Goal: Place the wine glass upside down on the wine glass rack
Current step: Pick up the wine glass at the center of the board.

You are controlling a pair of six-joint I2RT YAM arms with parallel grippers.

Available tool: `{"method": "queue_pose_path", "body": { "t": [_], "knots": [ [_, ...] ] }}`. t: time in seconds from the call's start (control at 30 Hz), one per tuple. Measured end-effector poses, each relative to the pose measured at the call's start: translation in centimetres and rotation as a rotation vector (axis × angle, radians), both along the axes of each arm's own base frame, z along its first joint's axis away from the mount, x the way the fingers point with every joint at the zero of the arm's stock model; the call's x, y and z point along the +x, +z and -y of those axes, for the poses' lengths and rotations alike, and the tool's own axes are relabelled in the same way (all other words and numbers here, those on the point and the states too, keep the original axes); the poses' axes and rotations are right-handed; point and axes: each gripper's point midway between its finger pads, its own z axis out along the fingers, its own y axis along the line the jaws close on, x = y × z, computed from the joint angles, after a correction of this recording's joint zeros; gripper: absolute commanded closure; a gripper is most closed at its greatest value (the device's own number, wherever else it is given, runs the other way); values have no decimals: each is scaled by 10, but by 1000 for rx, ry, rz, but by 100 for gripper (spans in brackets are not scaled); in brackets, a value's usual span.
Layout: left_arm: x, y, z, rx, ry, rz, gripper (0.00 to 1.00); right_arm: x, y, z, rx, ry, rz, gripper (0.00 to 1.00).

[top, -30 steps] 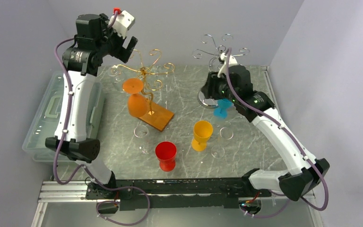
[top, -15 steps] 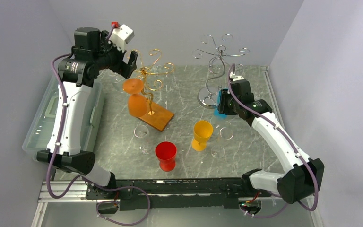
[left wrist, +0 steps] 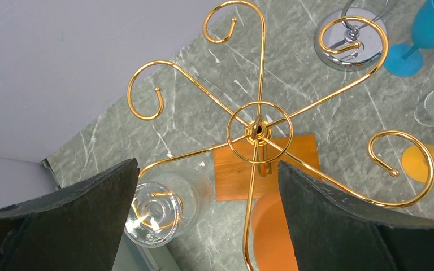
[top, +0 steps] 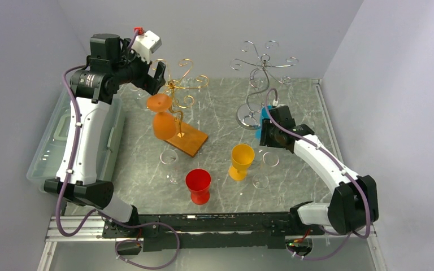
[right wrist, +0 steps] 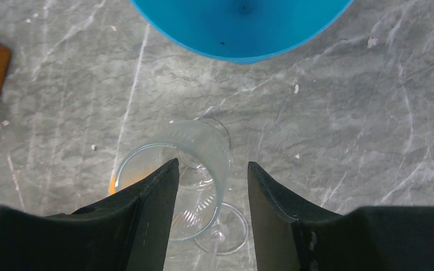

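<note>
Nearest the arm bases on the marbled table (top: 311, 107), the overhead view shows a red glass (top: 198, 185) and a yellow glass (top: 241, 160), both upright with their bowls facing up. Clear glasses (top: 260, 182) are scattered around them and are faint from above. The right wrist view shows one of these clear glasses (right wrist: 195, 175) plainly through the gap in the right gripper (right wrist: 212, 166). The gripper's fingers are parted and clamp nothing, though whether they touch that glass cannot be told.

The blue wine glass (right wrist: 243, 22) fills the top of that view, ahead of the fingertips and not between them. Only the left wrist view shows how it stands: upright on its foot on the table, just beside the round base of the silver rack (top: 248, 117), and not hung on it.

Further back, the gold rack (left wrist: 258, 129) rises from a wooden block (top: 191, 140). From overhead, an orange glass (top: 161, 121) hangs upside down from one of its hooks. The left wrist view adds a clear hanging glass (left wrist: 158, 210) on another hook, which is barely visible from above.

The left gripper (left wrist: 208, 164) is fully spread and empty above the rack, near its hooks.

A clear plastic bin (top: 48, 152) sits at the table's left edge. What it holds cannot be made out.
</note>
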Motion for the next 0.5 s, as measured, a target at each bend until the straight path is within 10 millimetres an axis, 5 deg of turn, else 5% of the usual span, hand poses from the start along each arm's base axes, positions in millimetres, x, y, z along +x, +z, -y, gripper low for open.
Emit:
{"method": "queue_pose_path", "body": {
  "t": [0.5],
  "knots": [
    [-1,-6,1,1,-5,-14,1,23,-24,11,-59,-86,47,51]
  ]
}}
